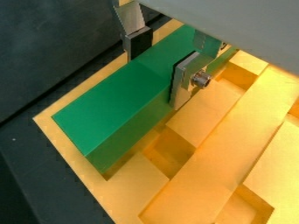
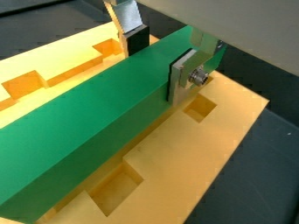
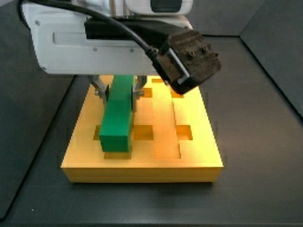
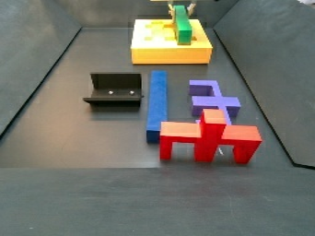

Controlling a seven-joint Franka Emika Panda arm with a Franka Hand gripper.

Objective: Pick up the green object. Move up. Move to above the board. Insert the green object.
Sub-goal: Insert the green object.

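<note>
The green object [image 1: 117, 105] is a long bar lying lengthwise on the yellow-orange board [image 1: 239, 171], its lower edge down in a groove. It also shows in a wrist view [image 2: 82, 131] and in both side views [image 3: 119, 120] [image 4: 182, 24]. My gripper [image 1: 160, 68] straddles the bar near its far end, one silver finger on each long face, shut on it. The gripper also shows in a wrist view [image 2: 158, 63] and low over the board [image 3: 178, 160] in a side view [image 3: 119, 89]. The board sits at the far end of the floor [image 4: 154, 53].
A black fixture [image 4: 113, 89] stands on the dark floor left of centre. A blue bar [image 4: 157, 104], a purple block [image 4: 212, 97] and a red block [image 4: 209, 138] lie nearer the front. Dark walls enclose the floor.
</note>
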